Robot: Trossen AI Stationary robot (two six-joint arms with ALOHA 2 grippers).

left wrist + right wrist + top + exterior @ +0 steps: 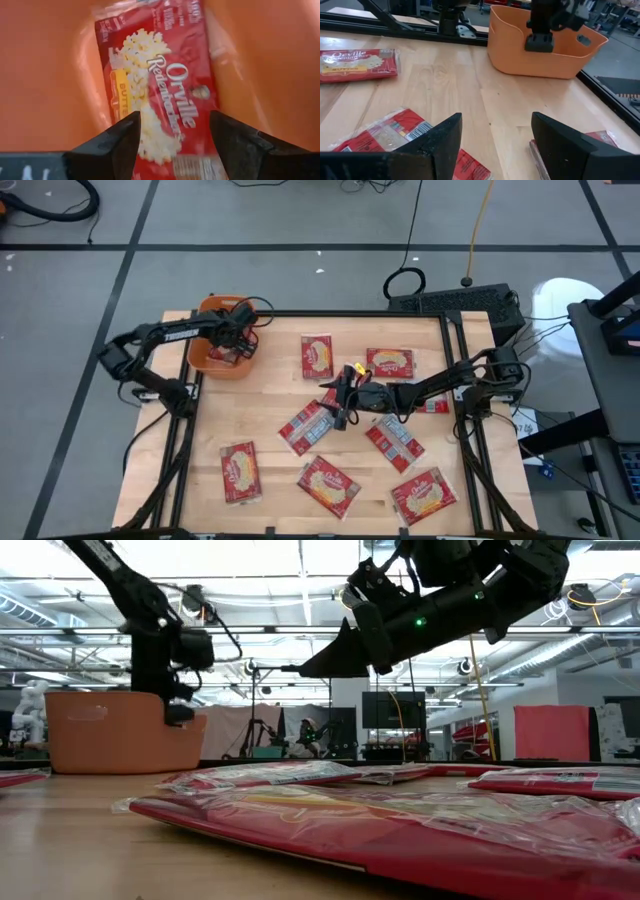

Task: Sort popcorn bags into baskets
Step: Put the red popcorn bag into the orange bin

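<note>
My left gripper (236, 340) (175, 116) hangs open inside the orange basket (212, 358) at the table's far left. One red popcorn bag (160, 85) lies face up on the basket's floor, and the fingers stand on either side of its near end. My right gripper (340, 402) (497, 118) is open above the middle of the table, clear of the wood in the low view (325, 665). Below it lie a bag showing its silver-grey and red side (385, 132) (308, 425) and another bag (600, 139). Several more bags (317, 357) lie flat around it.
Bags lie flat at the far middle (390, 363), under the right arm (432, 404), right of centre (393, 440) and along the near edge (239, 472), (328, 485), (424, 495). Bare wood (250, 405) lies between the basket and the middle. Black frame rails (455, 350) edge the table.
</note>
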